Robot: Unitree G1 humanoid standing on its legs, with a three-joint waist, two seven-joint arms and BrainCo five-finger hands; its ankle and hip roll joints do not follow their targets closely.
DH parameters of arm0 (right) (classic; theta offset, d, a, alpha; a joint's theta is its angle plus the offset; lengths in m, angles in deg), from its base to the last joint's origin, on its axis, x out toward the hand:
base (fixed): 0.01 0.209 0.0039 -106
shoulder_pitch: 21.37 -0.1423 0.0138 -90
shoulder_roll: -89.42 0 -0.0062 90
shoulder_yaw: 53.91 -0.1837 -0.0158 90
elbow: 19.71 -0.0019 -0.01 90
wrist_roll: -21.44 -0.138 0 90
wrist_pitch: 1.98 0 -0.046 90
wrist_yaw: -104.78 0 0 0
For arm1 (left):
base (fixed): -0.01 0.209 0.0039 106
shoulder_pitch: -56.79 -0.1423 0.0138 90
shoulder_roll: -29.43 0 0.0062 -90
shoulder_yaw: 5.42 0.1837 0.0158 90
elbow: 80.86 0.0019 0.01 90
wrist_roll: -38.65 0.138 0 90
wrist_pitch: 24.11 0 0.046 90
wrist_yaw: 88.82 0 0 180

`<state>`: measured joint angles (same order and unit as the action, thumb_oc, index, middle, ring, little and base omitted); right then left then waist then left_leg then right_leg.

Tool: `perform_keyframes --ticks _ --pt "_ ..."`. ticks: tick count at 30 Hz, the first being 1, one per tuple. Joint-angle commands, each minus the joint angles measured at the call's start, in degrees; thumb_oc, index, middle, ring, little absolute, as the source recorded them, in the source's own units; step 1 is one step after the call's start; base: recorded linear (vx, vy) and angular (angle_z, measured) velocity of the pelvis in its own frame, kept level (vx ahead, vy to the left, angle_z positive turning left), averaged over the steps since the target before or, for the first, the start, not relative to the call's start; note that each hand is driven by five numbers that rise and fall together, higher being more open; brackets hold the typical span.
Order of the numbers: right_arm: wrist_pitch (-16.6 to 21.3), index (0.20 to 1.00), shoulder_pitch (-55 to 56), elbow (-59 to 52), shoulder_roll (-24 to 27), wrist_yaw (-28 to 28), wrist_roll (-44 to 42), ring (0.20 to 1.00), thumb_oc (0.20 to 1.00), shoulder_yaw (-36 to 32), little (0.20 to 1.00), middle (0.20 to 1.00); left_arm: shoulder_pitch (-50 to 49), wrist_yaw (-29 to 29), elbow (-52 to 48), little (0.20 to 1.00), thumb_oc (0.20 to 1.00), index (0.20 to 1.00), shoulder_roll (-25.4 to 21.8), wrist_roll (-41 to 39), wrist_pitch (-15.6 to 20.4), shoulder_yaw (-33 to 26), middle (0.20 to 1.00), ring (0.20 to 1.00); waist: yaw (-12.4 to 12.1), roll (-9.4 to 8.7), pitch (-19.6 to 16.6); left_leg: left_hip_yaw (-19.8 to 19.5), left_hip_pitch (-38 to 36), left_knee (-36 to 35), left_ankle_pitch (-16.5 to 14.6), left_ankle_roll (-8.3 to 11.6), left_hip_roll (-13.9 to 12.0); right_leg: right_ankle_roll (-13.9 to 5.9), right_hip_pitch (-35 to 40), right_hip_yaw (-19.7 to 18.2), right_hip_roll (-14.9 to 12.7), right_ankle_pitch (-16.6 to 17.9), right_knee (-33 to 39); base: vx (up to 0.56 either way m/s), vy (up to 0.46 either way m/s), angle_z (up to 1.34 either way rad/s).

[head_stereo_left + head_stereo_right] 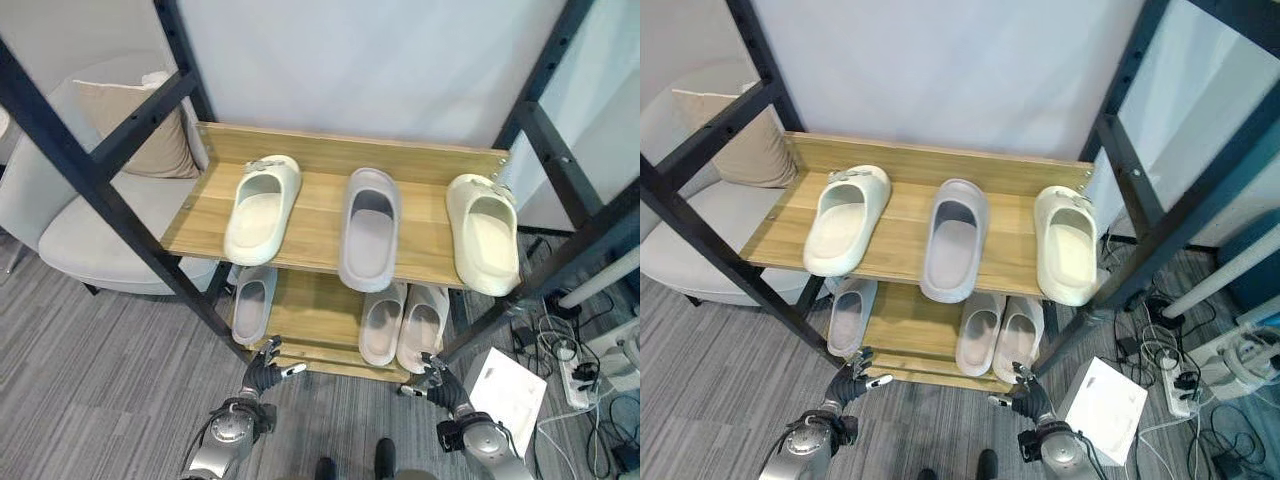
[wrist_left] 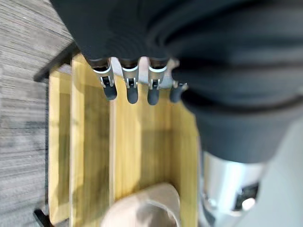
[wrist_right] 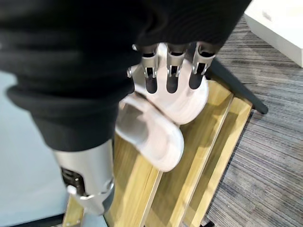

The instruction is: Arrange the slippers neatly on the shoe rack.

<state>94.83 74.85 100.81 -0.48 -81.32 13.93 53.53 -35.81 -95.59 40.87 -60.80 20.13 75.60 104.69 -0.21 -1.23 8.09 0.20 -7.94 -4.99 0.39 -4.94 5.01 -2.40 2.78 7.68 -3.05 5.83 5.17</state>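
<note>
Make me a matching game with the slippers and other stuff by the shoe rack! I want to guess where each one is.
Things:
1. grey slipper
2. pair of pink slippers
3. white box
4. cushion

Places:
A. floor, right of the rack
B. top shelf, middle
C. chair, left of the rack
D. lower shelf, right side

Pairs: 1-B, 2-D, 3-A, 4-C

1. I see grey striped carpet (image 1: 90, 380) across the floor.
2. A plain white wall (image 1: 350, 60) stands behind.
3. A grey armchair (image 1: 70, 230) with a beige cushion (image 1: 140, 125) sits left.
4. A white box (image 1: 515, 395), cables and a power strip (image 1: 580, 375) lie right.
</note>
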Motion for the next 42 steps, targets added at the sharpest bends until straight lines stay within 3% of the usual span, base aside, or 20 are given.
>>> perform_keyframes --ticks 1,6,8,16,20,28,29,34,42 --pt "1.8 1.0 0.7 -7.5 2.6 -2.8 7.4 1.0 1.0 -0.3 1.0 1.0 1.6 -0.6 -1.2 1.0 1.0 1.0 0.2 3.8 2.2 -0.8 1.0 1.0 0.5 -1.2 0.7 -2.6 2.2 0.0 -5.4 2.18 -3.8 -0.69 4.8 0.2 0.4 -9.8 -0.2 0.0 -0.005 -0.04" --pt "4.7 1.0 9.5 -31.2 11.5 -7.1 29.8 1.0 1.0 -3.3 1.0 1.0 0.3 -2.5 -0.9 1.0 1.0 1.0 0.9 7.0 3.5 0.2 1.0 1.0 2.4 -0.65 1.0 -1.3 2.0 0.0 -5.9 1.94 -4.2 -1.11 4.5 -1.6 0.5 -9.8 -0.2 -0.01 0.004 -0.13" --pt "5.7 1.0 12.3 -36.7 13.7 -8.0 33.9 1.0 1.0 -3.8 1.0 1.0 0.1 -3.1 -0.8 1.0 1.0 1.0 0.8 7.4 4.0 0.8 1.0 1.0 3.2 -0.47 0.8 -0.8 1.8 0.0 -6.1 1.92 -4.2 -1.24 4.4 -2.2 0.5 -9.7 -0.2 0.0 0.02 -0.12" --pt "8.8 1.0 13.2 -51.1 19.9 -14.8 42.8 1.0 1.0 -1.8 1.0 1.0 0.8 -5.1 -1.9 1.0 1.0 1.0 -0.1 9.3 5.1 4.0 1.0 1.0 3.9 0.1 0.1 -0.2 1.7 0.0 -6.4 1.95 -4.4 -1.64 4.2 -2.9 0.5 -9.4 -0.2 -0.01 0.016 -0.13" --pt "7.3 1.0 5.0 -55.9 21.7 -23.5 46.4 1.0 1.0 0.8 1.0 1.0 1.6 -7.1 -2.8 1.0 1.0 1.0 -0.4 8.9 5.7 6.5 1.0 1.0 3.3 0.35 -0.8 -0.4 1.8 0.0 -6.5 1.94 -4.3 -1.85 4.1 -2.6 0.4 -9.4 -0.2 0.0 0.01 0.01" --pt "2.6 1.0 -18.0 -52.3 15.9 -28.8 44.7 1.0 1.0 2.7 1.0 1.0 2.9 -8.1 -2.1 1.0 1.0 1.0 0.8 7.0 5.4 7.7 1.0 1.0 0.4 -0.03 -1.8 -1.9 2.1 0.0 -6.3 1.46 -3.8 -1.48 4.5 -0.9 0.0 -9.2 -0.2 -0.01 0.033 0.09" --pt "1.0 1.0 -24.1 -48.3 13.8 -29.3 43.2 1.0 1.0 1.9 1.0 1.0 2.4 -7.4 -1.5 1.0 1.0 1.0 1.0 6.3 5.3 7.4 1.0 1.0 -1.2 -0.42 -2.1 -2.9 2.1 0.0 -6.5 1.38 -3.6 -1.44 5.0 -0.1 -0.1 -9.4 -0.2 0.0 0.064 0.25" --pt "-1.0 1.0 -32.3 -37.2 10.9 -29.5 40.1 1.0 1.0 2.0 1.0 1.0 1.1 -5.4 -1.7 1.0 1.0 1.0 0.4 4.7 5.4 6.8 1.0 1.0 -4.9 -1.6 -2.1 -5.0 2.7 0.0 -6.3 1.3 -3.0 -1.49 5.3 1.8 -0.4 -9.3 -0.2 0.02 0.042 0.25" --pt "-3.9 1.0 -38.5 -21.4 11.0 -29.1 39.1 1.0 1.0 3.8 1.0 1.0 0.6 -3.7 -2.1 1.0 1.0 1.0 -1.0 3.5 5.6 5.6 1.0 1.0 -9.1 -2.82 -1.7 -7.5 3.5 0.0 -5.9 1.33 -2.3 -1.67 5.6 4.1 -0.7 -9.5 -0.2 0.02 0.029 0.14"
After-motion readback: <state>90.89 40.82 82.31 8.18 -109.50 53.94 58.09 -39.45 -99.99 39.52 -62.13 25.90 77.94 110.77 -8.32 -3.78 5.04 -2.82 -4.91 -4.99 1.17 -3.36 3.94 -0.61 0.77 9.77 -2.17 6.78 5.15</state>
